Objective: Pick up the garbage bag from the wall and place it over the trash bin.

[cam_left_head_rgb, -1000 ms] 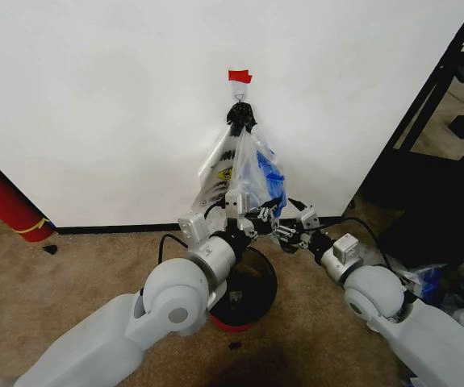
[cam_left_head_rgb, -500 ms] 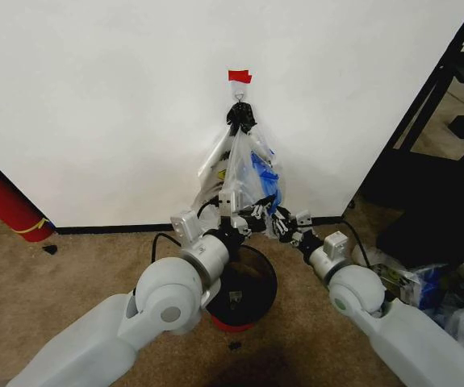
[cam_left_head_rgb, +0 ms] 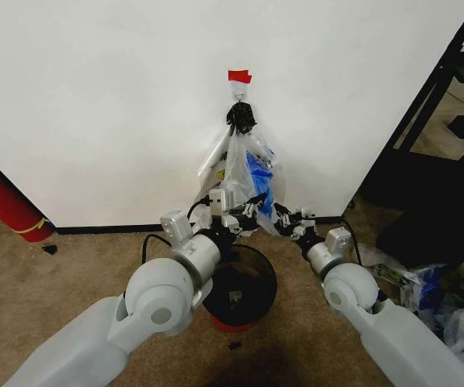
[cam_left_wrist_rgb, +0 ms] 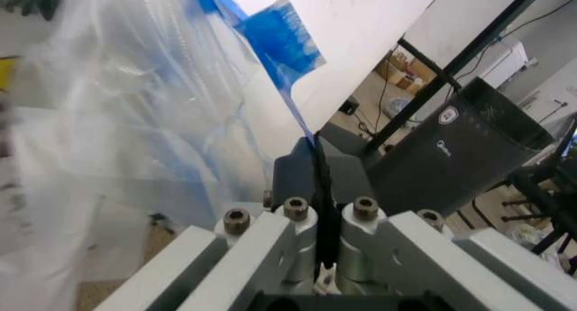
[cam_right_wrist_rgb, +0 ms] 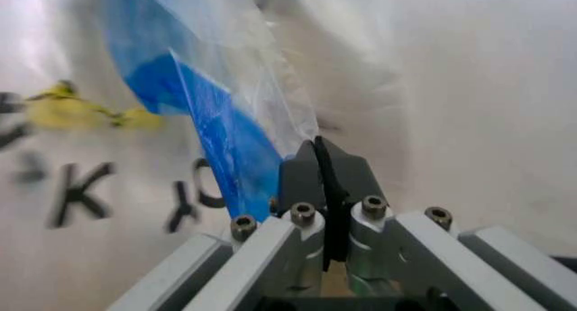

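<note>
The garbage bag hangs from a hook on the white wall, just past the trash bin on the carpet. The left gripper pinches the bag's lower edge, jaws clamped on plastic. The right gripper grips the other side, jaws together on the film.

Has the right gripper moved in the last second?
Yes. The right gripper has moved toward the wall and up against the garbage bag, away from the trash bin.
</note>
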